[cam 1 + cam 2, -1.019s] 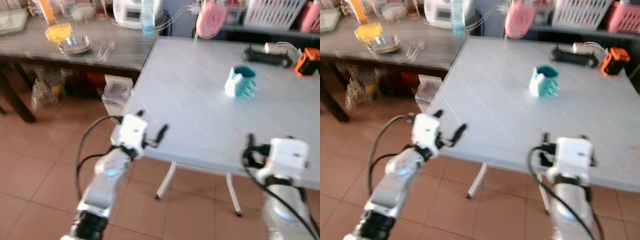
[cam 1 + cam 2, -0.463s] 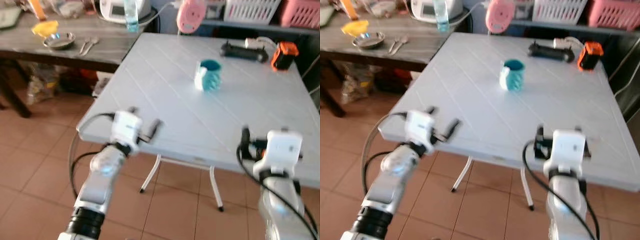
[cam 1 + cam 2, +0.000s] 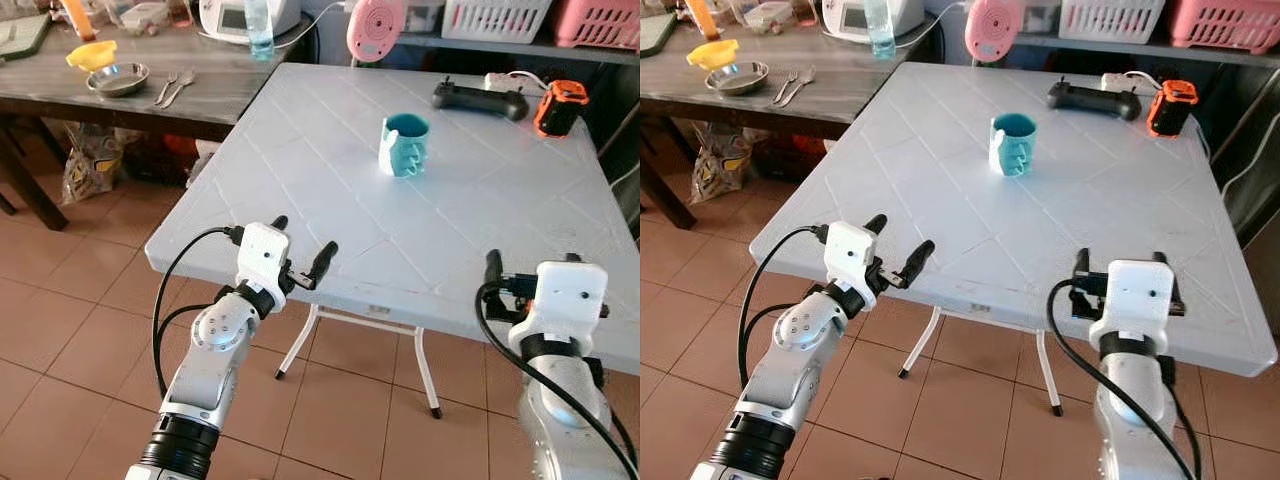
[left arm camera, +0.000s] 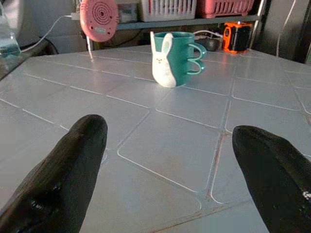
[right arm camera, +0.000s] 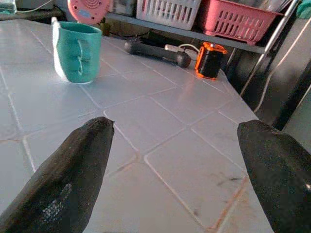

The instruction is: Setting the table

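A teal mug (image 3: 403, 145) with a white bunny on its side stands upright on the far middle of the white plastic table (image 3: 330, 150). My left gripper (image 3: 305, 237) is open and empty at the table's near left edge, pointing at the mug (image 4: 170, 58) well ahead of it. At the near right edge my right gripper (image 3: 532, 262) is open too, with nothing between its fingers; the mug (image 5: 77, 52) is far ahead of it, toward my left.
A black controller (image 3: 478, 98) and an orange device (image 3: 560, 106) sit at the table's far edge, a pink round object behind it. The dark wooden side table (image 3: 60, 100) at back left holds a metal bowl (image 3: 117, 78), a yellow cup (image 3: 91, 55) and forks (image 3: 172, 88). Tiled floor lies below.
The camera has turned, so the white table now sits more centred and the picture is sharp. Both arms keep the same pose with open fingers; the mug has not moved on the table.
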Tool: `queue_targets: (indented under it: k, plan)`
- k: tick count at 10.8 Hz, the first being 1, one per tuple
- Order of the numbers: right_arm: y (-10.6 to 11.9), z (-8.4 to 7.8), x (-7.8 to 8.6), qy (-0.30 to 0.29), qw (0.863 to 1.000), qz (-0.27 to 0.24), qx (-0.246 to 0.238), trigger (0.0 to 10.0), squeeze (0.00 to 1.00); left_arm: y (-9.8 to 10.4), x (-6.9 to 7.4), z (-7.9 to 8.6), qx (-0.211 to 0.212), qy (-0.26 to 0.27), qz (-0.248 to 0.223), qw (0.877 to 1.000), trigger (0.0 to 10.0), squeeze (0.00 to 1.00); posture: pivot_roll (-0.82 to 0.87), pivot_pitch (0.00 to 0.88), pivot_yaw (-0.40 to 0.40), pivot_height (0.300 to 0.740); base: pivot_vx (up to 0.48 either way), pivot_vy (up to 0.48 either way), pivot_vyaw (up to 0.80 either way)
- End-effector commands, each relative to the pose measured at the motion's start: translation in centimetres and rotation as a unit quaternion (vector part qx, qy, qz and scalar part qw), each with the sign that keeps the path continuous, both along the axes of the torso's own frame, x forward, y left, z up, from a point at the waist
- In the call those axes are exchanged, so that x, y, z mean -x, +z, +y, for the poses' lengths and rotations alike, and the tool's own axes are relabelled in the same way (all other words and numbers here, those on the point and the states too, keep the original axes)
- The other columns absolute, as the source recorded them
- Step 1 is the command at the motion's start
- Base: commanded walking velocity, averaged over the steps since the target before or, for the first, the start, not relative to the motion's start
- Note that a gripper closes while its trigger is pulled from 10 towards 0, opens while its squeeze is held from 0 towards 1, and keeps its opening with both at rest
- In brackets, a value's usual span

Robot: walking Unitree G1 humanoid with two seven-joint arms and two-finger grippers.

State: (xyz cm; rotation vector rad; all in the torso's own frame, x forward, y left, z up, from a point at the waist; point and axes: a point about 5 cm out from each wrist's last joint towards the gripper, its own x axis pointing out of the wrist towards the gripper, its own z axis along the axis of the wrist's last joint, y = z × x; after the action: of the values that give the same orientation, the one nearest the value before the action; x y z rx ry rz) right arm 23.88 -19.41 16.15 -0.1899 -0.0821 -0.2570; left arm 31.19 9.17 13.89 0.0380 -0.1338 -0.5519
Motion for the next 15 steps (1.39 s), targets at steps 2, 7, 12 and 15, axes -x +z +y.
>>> queue_targets:
  k: [2, 7, 12, 15]
  plan:
    - [-0.2, 0.2, 0.1, -0.001, 1.000, 0.001, -0.001, 10.0, 1.00, 0.1, 0.2, 0.0, -0.002, -0.006, -0.001, 1.000, 10.0, 0.00, 0.08, 0.113, 0.021, 0.740, 0.351, 0.000, 0.00]
    - [-0.4, 0.4, 0.0, 0.003, 1.000, 0.004, -0.002, 10.0, 1.00, -0.1, 0.3, 0.1, -0.006, -0.011, 0.001, 1.000, 10.0, 0.00, 0.09, 0.112, 0.022, 0.740, 0.369, 0.000, 0.00]
    - [-0.7, 1.5, 0.1, 0.049, 0.999, 0.005, -0.017, 10.0, 0.00, -0.1, 0.6, 0.3, -0.007, -0.012, -0.001, 1.000, 10.0, 0.00, 0.09, 0.117, 0.025, 0.740, 0.273, 0.000, 0.00]
    - [-0.6, 3.6, -0.7, 0.114, 0.993, 0.007, 0.016, 10.0, 0.00, -0.9, 1.4, 1.9, -0.028, -0.031, 0.007, 0.999, 10.0, 0.00, 0.10, 0.130, 0.022, 0.740, 0.000, 0.000, 0.00]
